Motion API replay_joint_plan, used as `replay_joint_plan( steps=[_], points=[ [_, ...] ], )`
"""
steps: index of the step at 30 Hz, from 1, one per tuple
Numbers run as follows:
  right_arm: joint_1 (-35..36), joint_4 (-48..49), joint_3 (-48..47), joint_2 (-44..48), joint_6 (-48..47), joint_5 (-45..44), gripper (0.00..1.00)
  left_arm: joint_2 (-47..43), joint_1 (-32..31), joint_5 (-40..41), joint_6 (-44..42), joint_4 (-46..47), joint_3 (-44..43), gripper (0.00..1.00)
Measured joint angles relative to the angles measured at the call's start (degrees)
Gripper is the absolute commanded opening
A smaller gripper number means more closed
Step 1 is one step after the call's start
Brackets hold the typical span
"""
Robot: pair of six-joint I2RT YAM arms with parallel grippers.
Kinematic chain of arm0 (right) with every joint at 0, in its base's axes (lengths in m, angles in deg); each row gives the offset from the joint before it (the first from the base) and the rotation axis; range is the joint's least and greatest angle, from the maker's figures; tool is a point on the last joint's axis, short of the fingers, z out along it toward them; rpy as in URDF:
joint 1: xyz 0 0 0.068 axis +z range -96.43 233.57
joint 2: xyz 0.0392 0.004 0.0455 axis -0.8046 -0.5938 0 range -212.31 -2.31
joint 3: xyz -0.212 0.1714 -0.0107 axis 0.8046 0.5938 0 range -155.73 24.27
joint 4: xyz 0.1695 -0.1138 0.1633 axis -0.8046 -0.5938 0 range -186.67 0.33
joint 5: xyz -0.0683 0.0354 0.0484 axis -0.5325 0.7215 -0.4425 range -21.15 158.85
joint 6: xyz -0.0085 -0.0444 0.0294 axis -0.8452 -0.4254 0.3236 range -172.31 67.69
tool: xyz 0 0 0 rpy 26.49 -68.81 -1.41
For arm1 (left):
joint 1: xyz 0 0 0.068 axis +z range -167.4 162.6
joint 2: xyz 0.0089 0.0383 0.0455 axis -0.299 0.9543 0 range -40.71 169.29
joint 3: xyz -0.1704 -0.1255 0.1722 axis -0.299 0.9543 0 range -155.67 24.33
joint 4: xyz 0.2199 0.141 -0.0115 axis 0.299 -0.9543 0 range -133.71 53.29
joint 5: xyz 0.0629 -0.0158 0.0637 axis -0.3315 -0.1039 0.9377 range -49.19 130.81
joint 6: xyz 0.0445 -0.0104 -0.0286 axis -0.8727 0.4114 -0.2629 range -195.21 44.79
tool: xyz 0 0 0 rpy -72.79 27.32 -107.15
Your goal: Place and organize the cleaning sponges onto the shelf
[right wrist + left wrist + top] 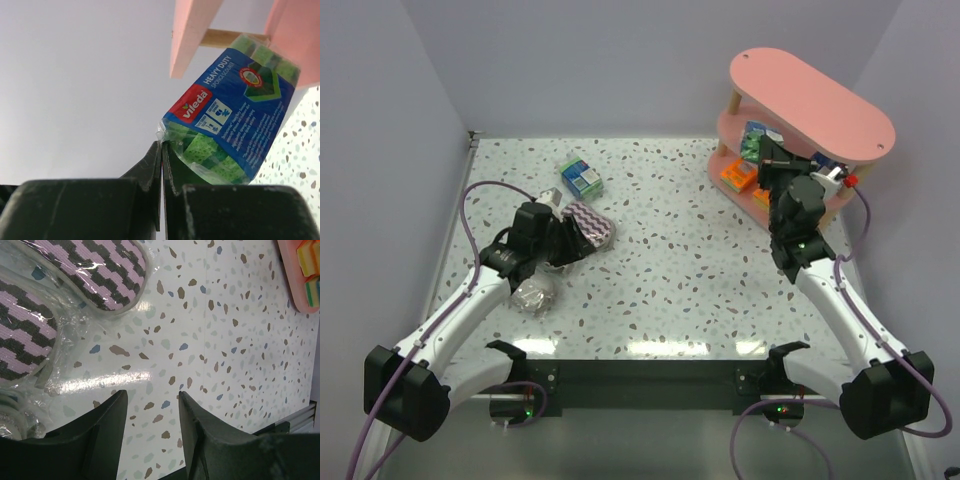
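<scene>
R gripper pinches 1 Vileda sponge pack at shelf, far right; L gripper parted, empty, beside 1 zigzag pack.

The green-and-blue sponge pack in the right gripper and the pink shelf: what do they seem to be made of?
The green-and-blue sponge pack: glossy printed plastic film, crinkled where the right gripper pinches it; porous green foam inside. The pink shelf: matte painted boards, probably wood; pale bare-wood post.

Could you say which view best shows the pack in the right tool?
Right wrist: the pack is large, label readable, pinched in the tool. Top external shows it tiny by the shelf; left wrist, nothing.
</scene>
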Motion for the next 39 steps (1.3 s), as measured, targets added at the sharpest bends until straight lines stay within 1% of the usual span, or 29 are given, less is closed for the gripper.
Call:
replay_joint_plan(
  steps=[10, 18, 26, 39],
  points=[
    [-0.3, 0.7, -2.1, -2.7, -9.0, -6.8, 0.0, 0.0, 0.0, -0.6, -0.4, 0.0, 0.0, 0.5],
    [-0.4, -1.7, -2.1, -8.3, -10.1, -10.1, 0.0, 0.1, 0.0, -0.6, -1.3, 0.0, 0.0, 0.5],
    [-0.4, -8.9, -3.8, -10.9, -5.1, -15.4, 0.0, 0.1, 0.1, -0.7, -1.3, 0.0, 0.0, 0.49],
    [-0.2, -24.8, -12.7, -17.7, 7.2, -22.1, 0.0, 0.1, 0.1, -0.8, -1.3, -0.1, 0.0, 0.49]
  ],
)
